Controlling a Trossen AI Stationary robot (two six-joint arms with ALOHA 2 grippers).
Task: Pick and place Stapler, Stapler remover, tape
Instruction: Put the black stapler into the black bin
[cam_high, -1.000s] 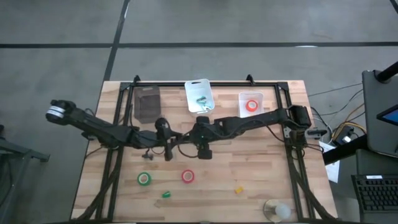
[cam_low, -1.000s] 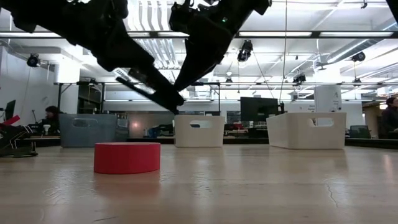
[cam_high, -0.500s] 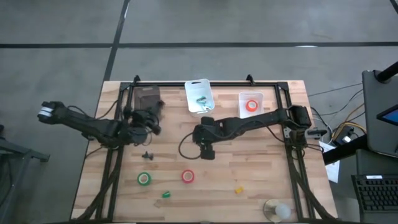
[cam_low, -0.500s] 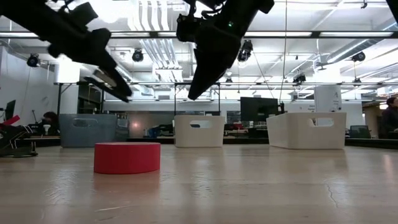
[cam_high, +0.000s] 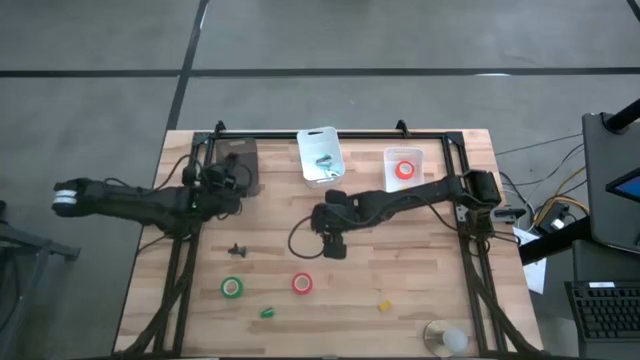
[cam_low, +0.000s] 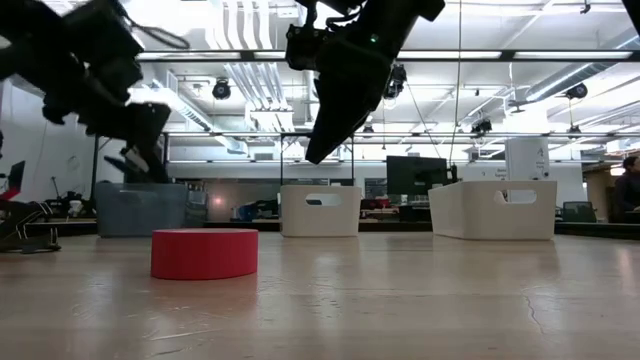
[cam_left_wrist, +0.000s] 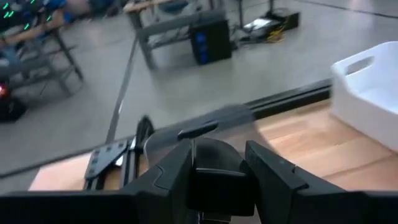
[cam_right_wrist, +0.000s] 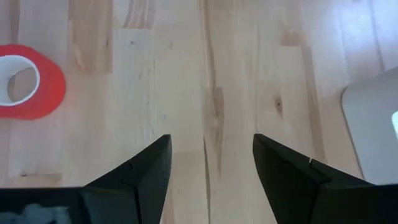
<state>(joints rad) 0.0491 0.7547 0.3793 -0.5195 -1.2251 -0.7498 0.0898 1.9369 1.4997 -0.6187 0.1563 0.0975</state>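
Note:
My left gripper (cam_high: 228, 183) is shut on a black stapler (cam_left_wrist: 214, 171) just beside the dark grey bin (cam_high: 238, 163) at the far left, above the table. My right gripper (cam_high: 335, 245) hangs open over bare wood mid-table, nothing between its fingers (cam_right_wrist: 149, 168). A red tape roll (cam_high: 302, 283) and a green one (cam_high: 232, 287) lie flat nearer the front edge. A small black thing, perhaps the stapler remover (cam_high: 237, 249), lies on the wood between them and my left gripper. My left gripper pinches the stapler's black body (cam_left_wrist: 214, 177) between its two fingers (cam_left_wrist: 177, 168). The fingers reach nearly level toward the grey bin from the table's left. The stapler is lifted clear of the table. My own fingers hide how far back it sits.
Two white bins stand at the far edge: the middle one (cam_high: 321, 155) holds green things, the right one (cam_high: 404, 167) a red-orange roll. A small green piece (cam_high: 267, 312), a yellow piece (cam_high: 383, 303) and a clear roll (cam_high: 445, 338) lie near the front.
My left gripper has carried the stapler from mid-table toward the left and far edges, up to the grey bin, and has tipped from pointing steeply down to nearly level. My right arm has stayed about where it was.

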